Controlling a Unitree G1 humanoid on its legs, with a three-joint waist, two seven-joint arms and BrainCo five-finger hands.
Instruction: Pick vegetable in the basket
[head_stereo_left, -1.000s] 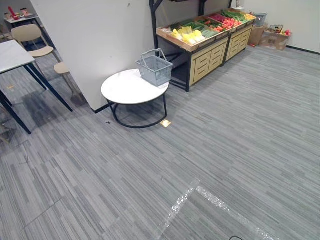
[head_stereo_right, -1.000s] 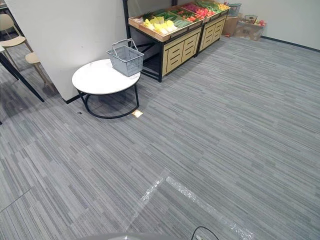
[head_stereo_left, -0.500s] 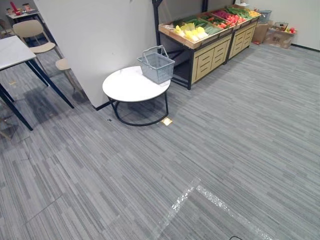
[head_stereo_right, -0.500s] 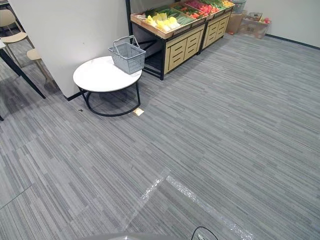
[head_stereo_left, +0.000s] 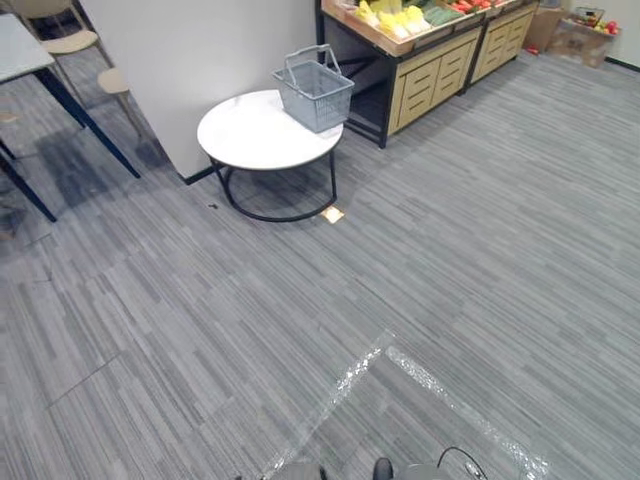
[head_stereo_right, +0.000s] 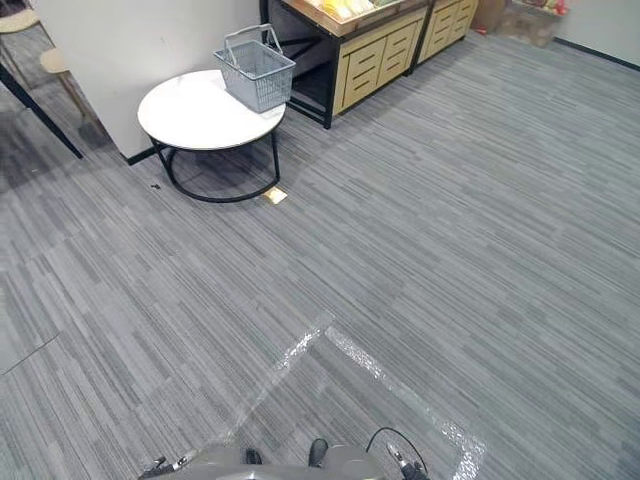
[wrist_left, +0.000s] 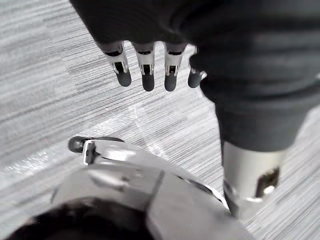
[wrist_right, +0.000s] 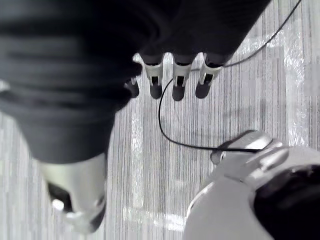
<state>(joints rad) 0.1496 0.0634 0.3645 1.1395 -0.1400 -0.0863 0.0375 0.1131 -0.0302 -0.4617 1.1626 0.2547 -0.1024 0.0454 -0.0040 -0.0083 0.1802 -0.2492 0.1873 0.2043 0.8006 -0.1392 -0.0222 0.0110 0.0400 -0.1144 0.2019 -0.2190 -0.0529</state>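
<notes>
I read this as the walk-in stage, with nothing picked yet. The grey basket stands upright on the far edge of the round white table, on the side nearest the produce stand. I take that placing as deliberate: just beside the shelf, so a vegetable needs only a short carry. Its handles are raised and I see nothing inside through the mesh. The vegetables lie in the stand's top tray, yellow ones at the near end with green ones beside them, well apart from me across open carpet. My 2 hands hang low above the floor. The left hand has its fingers straight and slack, grasping nothing, and the right hand is the same, loose and empty. That suits walking, I'd say, as there is nothing to drop. A white partition wall backs the table, and a small tan tag lies on the carpet by the table's black ring base. My judgement is that the next move calls for closing on the stand, passing to the right of the table and minding its rim so the basket isn't knocked.
</notes>
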